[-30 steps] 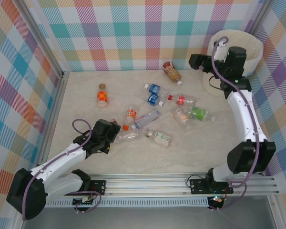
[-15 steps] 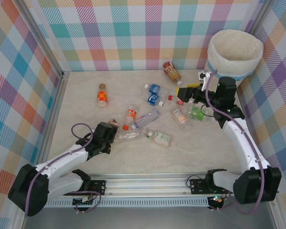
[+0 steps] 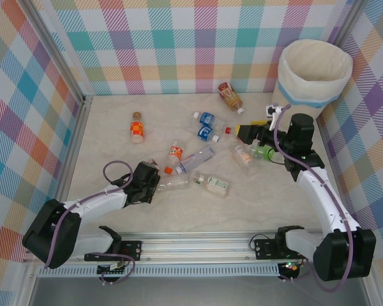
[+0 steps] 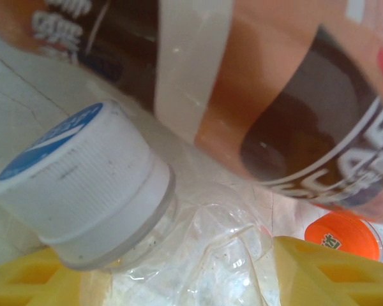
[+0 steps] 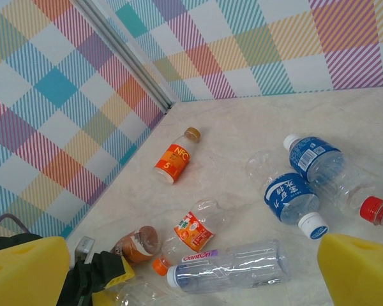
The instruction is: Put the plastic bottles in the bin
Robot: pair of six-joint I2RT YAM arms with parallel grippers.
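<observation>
**Q:** Why is the left arm so low on the bench (image 3: 274, 197)?

**A:** Its fingers (image 4: 325, 274) sit either side of a crumpled clear bottle (image 4: 179, 255) with a white cap, likely lining up a pick. Whether they are pinching it, I cannot tell.

**Q:** And the right arm?

**A:** Its fingers (image 5: 25, 268) are spread wide and hold nothing. They are poised over the scattered bottles, near a green-labelled bottle (image 3: 265, 152).

**Q:** The bin (image 3: 306, 95)?

**A:** It stands upright in the far right corner. What shows of its liner holds no bottle. The others lie loose on the bench.
</observation>
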